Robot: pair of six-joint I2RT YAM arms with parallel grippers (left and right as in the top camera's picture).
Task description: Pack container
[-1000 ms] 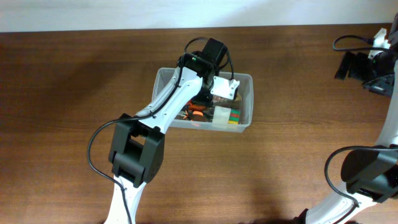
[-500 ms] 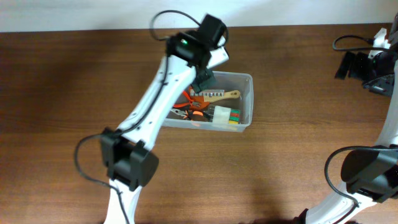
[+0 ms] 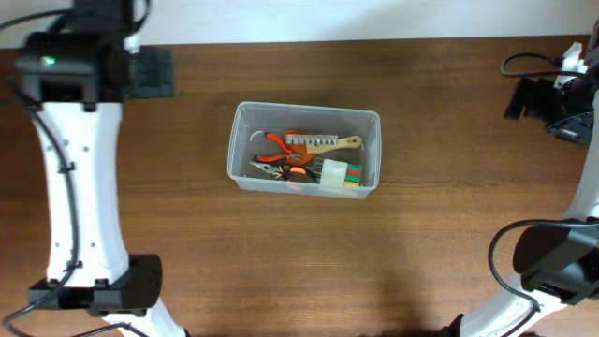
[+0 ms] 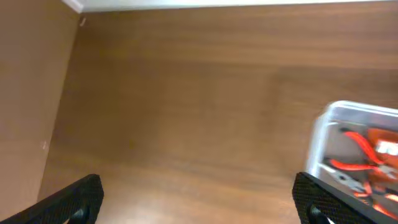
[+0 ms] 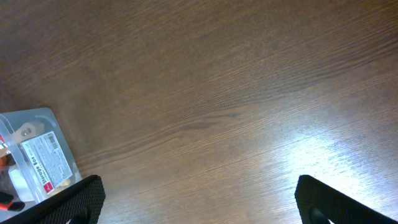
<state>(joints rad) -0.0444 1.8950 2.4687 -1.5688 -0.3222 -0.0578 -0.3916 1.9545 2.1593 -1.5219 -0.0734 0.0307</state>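
Overhead view: find clear plastic container at centre of frame, upright on brown wooden table. Inside, count orange-handled pliers at left, wooden-handled brush across upper half, and white box with green, red and yellow blocks in lower right corner. Locate left gripper at upper left of frame, well apart from container. Locate right gripper at upper right edge, also well apart, near black cable.

Left wrist view: see black fingertips at both bottom corners, spread wide over bare table. Log as unclosed and holding nothing. Note container at right edge, pliers visible through its wall.

Right wrist view: see fingertips at both bottom corners, likewise spread wide and holding nothing. Note container corner at lower left, with labelled white pack inside.
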